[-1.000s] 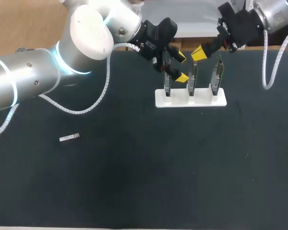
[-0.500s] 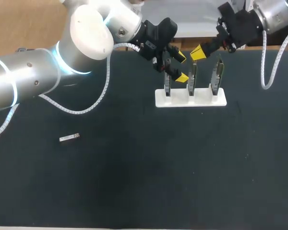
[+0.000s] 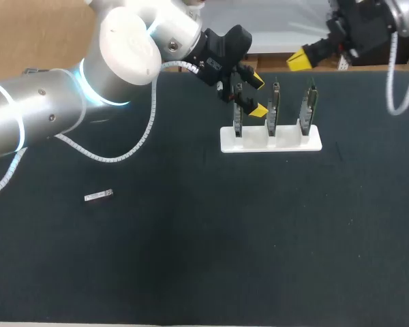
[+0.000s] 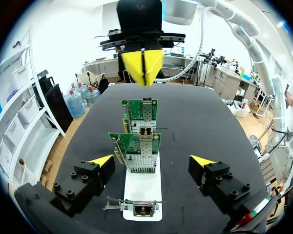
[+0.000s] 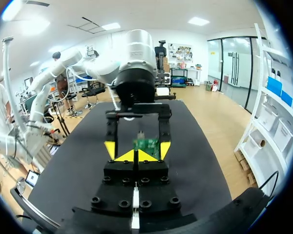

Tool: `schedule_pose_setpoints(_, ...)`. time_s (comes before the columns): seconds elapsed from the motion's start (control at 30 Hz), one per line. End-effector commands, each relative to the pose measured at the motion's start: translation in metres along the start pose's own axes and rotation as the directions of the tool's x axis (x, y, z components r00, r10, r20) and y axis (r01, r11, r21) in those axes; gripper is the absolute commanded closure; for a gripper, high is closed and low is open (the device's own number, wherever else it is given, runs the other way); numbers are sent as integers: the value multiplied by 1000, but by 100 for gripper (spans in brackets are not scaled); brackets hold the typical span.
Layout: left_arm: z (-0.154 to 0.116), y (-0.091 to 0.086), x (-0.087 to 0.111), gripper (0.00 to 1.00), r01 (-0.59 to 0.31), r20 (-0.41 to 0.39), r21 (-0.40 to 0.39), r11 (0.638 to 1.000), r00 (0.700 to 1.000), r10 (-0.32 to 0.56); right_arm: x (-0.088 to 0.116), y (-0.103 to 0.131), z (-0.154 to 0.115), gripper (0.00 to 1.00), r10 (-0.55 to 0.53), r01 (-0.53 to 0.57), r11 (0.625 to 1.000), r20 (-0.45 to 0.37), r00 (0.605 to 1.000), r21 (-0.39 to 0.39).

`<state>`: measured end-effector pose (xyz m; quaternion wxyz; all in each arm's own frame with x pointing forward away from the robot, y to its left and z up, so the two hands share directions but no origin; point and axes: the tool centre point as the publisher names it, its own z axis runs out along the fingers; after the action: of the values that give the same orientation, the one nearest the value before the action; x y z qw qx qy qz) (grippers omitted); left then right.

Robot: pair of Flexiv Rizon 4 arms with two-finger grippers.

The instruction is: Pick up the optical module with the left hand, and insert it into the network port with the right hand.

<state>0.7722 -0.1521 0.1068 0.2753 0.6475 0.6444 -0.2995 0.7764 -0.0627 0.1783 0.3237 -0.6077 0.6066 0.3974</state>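
Note:
The optical module (image 3: 99, 196), a small silver bar, lies on the black table far to the left, away from both grippers. Three upright green network cards stand in a white stand (image 3: 270, 141). My left gripper (image 3: 258, 95) is open at the stand's left end. In the left wrist view my left gripper (image 4: 152, 161) has one finger on each side of the card row, with the nearest card (image 4: 138, 152) between them and untouched. My right gripper (image 3: 301, 60) is shut and holds nothing, up beyond the stand's far right. In the right wrist view my right gripper (image 5: 136, 156) points at the left gripper.
The black mat (image 3: 211, 245) covers the table. The white stand's three cards rise above it as obstacles near both grippers. A tan surface (image 3: 34, 34) lies past the mat's far left edge.
My right gripper has drawn back up and to the right, away from the cards, still shut. The left arm and the optical module have not moved.

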Motion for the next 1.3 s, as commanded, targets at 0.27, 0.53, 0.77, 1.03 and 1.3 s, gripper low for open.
schedule_pose_setpoints(0.27,0,2,-1,0,1,-5,3,1000,1000,-1,17,3,-36,100,9,-8,1000,-14,1000,7)
schedule_pose_setpoints(0.53,0,2,-1,0,1,-5,3,1000,1000,-1,35,6,-48,100,47,-47,999,-20,999,16)
schedule_pose_setpoints(0.77,0,2,-1,0,1,-5,3,1000,1000,-1,49,10,-55,100,79,-79,996,-1,997,43)
schedule_pose_setpoints(1.03,0,2,-1,0,1,-5,3,1000,1000,-1,56,10,-57,100,89,-89,995,5,996,45)
schedule_pose_setpoints(1.3,0,2,-1,0,1,-5,3,1000,1000,-1,56,9,-57,0,87,-87,995,2,996,50)
